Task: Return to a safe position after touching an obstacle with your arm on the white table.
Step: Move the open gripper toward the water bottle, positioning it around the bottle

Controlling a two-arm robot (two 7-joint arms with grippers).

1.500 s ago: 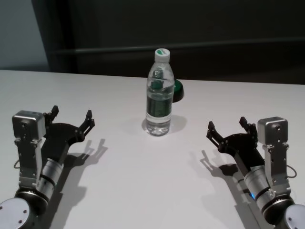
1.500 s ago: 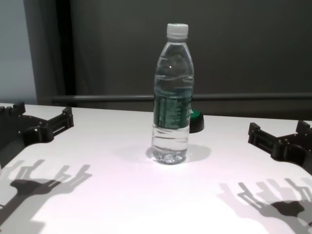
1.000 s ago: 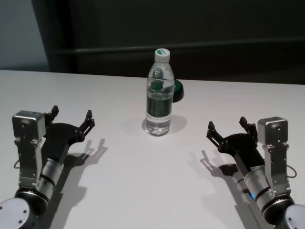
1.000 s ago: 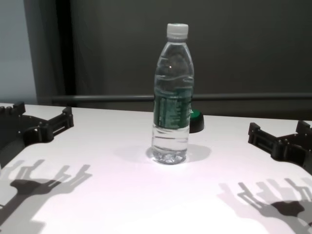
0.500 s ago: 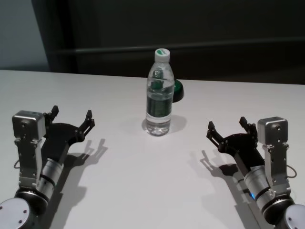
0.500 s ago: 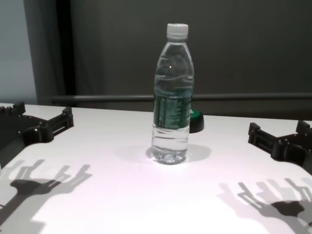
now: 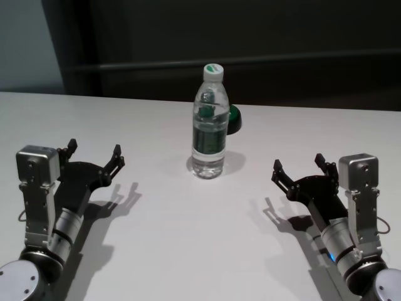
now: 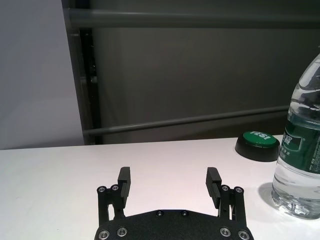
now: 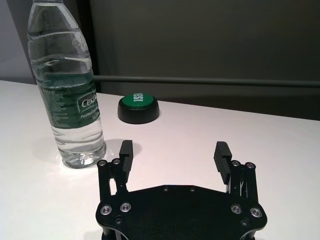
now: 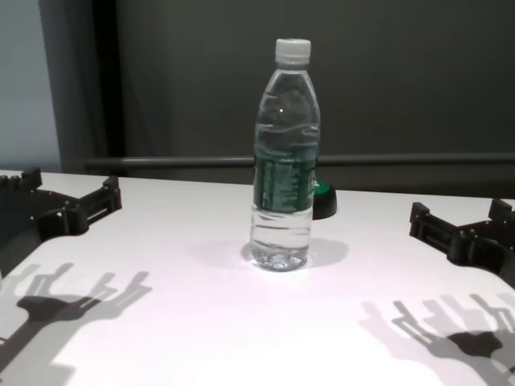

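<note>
One upright bottle (image 9: 65, 85) — green label (image 9: 69, 106), "Ces…" legible.

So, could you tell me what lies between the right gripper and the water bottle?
Only bare white table: the head view shows nothing between the open right gripper and the water bottle.

puck (image 9: 139, 107): black, green top | upright | grey rail (image 8: 190, 120) behind
</note>
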